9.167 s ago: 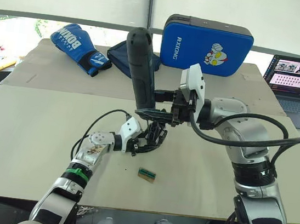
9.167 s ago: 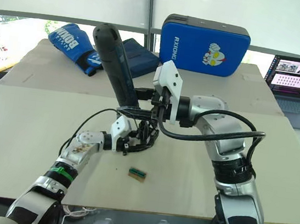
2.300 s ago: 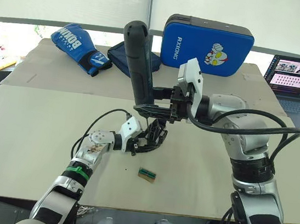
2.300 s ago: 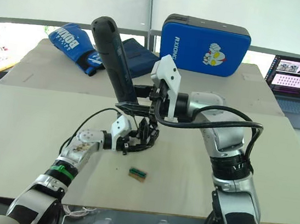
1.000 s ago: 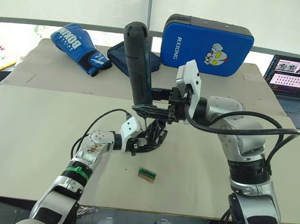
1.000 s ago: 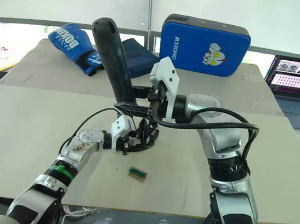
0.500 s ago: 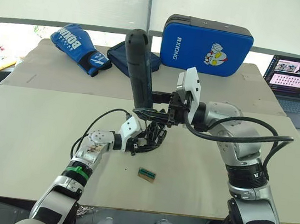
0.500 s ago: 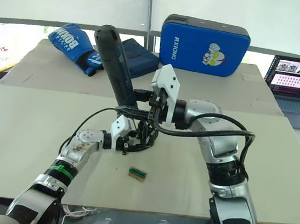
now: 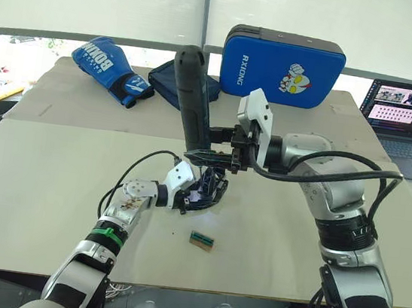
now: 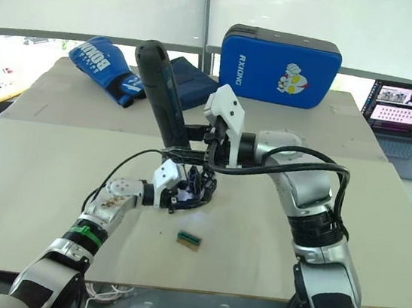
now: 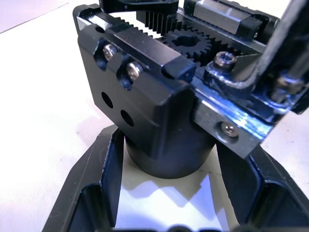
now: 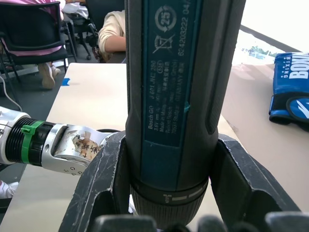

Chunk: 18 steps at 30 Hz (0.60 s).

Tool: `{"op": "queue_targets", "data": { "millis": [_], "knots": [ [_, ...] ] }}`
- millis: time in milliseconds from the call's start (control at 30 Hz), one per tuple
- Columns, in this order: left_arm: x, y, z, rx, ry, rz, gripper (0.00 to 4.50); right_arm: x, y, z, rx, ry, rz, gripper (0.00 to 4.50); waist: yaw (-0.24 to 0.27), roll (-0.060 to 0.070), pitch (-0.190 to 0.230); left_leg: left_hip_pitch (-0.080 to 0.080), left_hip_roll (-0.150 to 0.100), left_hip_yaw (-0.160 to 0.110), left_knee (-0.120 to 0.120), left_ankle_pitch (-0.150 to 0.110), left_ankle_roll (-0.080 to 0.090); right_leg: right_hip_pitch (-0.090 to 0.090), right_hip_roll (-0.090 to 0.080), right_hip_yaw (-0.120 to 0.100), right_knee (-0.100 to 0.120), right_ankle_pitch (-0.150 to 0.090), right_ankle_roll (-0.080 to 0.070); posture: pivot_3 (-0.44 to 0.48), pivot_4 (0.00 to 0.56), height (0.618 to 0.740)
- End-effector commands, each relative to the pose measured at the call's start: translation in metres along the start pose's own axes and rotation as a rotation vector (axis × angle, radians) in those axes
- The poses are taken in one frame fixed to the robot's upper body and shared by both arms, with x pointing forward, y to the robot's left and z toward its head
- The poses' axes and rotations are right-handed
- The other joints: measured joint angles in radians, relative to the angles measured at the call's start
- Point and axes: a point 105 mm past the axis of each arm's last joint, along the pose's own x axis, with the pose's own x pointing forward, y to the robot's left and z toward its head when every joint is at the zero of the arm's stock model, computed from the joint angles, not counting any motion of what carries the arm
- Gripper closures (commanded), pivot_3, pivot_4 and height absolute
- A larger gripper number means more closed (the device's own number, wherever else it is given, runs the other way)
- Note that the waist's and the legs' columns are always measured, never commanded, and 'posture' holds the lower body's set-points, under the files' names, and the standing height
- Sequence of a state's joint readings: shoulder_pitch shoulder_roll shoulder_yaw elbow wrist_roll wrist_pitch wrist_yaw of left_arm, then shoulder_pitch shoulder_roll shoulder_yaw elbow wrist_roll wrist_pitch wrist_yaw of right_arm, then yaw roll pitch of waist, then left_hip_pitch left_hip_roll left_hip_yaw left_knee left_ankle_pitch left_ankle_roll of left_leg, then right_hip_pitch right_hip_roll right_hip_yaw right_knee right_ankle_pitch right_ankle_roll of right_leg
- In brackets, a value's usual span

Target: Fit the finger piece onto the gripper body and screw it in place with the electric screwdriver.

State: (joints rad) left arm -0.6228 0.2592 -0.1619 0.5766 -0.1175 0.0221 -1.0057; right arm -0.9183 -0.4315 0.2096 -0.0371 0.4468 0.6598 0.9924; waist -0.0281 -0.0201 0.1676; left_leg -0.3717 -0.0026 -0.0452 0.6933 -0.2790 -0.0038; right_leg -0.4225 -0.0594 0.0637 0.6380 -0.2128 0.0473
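Now a blue-white glow lights the gripper body (image 9: 203, 190) at centre frame, unlit half a second ago. It sits on the desk (image 9: 36, 177) with the left jaws (image 11: 164, 193) clamped around its round base. Above it, the right jaws (image 12: 166, 193) grip the electric screwdriver (image 9: 192, 95), nearly upright. A small green-topped block (image 9: 202, 238) lies just below.
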Motion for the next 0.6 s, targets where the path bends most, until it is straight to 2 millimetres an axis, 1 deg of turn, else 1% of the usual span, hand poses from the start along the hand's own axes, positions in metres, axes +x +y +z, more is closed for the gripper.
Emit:
{"op": "queue_targets", "data": {
  "millis": [33,233,467,600],
  "knots": [
    [-0.0065,0.0072,0.0117,0.032,-0.036,0.021,2.20,-0.0075,-0.0125,-0.0519,0.159,0.167,-0.084,2.57,0.000,0.000,0.000,0.000,0.000,0.000,0.000,0.000,0.000,0.000,0.000,0.000,0.000,0.000,0.000,0.000,0.150,0.740],
    [-0.0067,0.0068,0.0113,0.031,-0.035,0.021,2.20,-0.0096,-0.0194,-0.0518,0.144,0.166,-0.112,2.57,-0.002,0.000,-0.001,0.000,0.000,0.000,0.000,0.000,0.000,0.000,0.000,0.000,0.000,0.000,0.000,0.000,0.150,0.740],
    [-0.0059,0.0066,0.0120,0.033,-0.036,0.019,2.20,-0.0098,-0.0188,-0.0503,0.120,0.160,-0.108,2.57,-0.003,0.000,-0.001,0.000,0.000,0.000,0.000,0.000,0.000,0.000,0.000,0.000,0.000,0.000,0.000,0.000,0.150,0.740],
    [-0.0058,0.0071,0.0121,0.033,-0.036,0.019,2.20,-0.0104,-0.0174,-0.0453,0.079,0.135,-0.106,2.57,-0.003,0.000,-0.001,0.000,0.000,0.000,0.000,0.000,0.000,0.000,0.000,0.000,0.000,0.000,0.000,0.000,0.150,0.740]
  ]
}}
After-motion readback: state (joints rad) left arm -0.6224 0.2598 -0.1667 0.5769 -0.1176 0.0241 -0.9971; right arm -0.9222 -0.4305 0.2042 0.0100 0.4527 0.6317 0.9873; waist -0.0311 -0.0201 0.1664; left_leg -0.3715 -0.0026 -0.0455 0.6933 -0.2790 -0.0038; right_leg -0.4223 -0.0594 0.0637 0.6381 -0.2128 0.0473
